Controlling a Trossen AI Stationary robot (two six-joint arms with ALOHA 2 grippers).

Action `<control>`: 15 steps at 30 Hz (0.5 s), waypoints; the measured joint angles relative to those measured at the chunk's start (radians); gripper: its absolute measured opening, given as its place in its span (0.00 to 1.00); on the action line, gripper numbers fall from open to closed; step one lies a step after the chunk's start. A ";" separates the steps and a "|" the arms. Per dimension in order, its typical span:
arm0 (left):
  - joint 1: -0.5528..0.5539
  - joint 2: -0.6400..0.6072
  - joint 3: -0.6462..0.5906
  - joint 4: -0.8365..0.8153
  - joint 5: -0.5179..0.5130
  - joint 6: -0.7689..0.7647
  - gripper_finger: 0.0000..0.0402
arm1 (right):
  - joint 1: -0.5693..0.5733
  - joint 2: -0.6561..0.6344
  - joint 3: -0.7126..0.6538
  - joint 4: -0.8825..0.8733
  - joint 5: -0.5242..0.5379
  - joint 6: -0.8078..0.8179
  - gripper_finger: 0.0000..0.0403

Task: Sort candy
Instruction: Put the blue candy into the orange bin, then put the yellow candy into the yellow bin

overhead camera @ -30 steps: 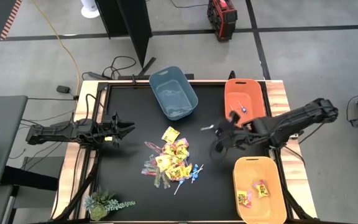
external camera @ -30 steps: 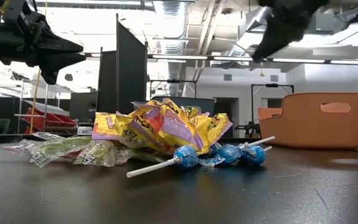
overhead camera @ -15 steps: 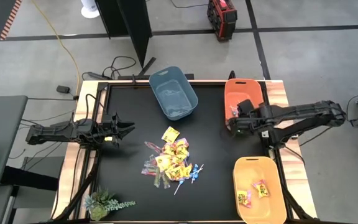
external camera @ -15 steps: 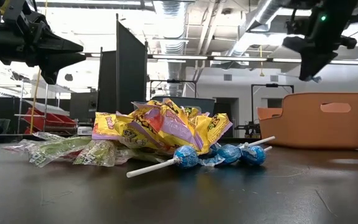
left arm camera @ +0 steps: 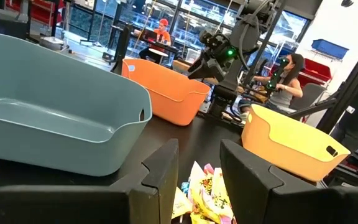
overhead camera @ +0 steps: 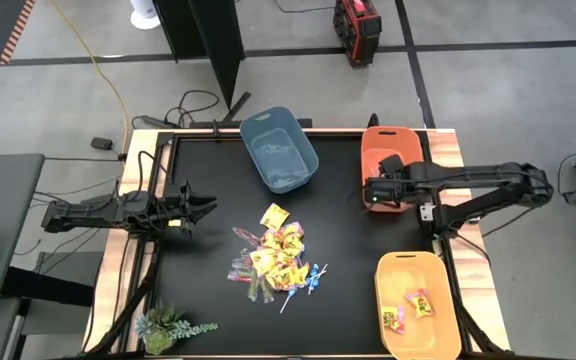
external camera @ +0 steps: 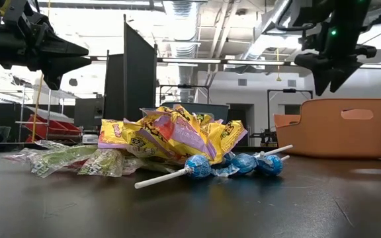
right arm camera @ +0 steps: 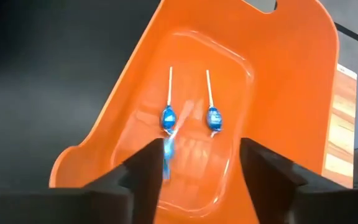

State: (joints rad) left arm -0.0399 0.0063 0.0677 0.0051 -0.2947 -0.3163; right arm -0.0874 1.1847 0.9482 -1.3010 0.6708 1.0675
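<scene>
Seemingly three blue lollipops point(right arm camera: 214, 116) inside orange bin point(right arm camera: 291, 81).

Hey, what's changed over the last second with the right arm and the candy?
The right gripper swung from mid-table to over the orange bin and opened, letting go a blue lollipop; two lie in that bin. The left gripper, the candy pile and the other bins stayed put.
</scene>
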 joint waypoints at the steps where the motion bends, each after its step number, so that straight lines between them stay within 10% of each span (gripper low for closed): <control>1: 0.000 0.000 0.000 0.000 0.000 0.000 0.29 | -0.003 0.000 0.000 0.000 0.000 -0.003 0.61; 15: 0.000 0.000 0.000 0.000 0.000 0.005 0.29 | 0.267 -0.001 0.000 0.605 -0.015 -0.550 0.62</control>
State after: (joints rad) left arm -0.0399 0.0064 0.0677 0.0048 -0.2947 -0.3116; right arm 0.1795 1.1835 0.9482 -0.6964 0.6559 0.5173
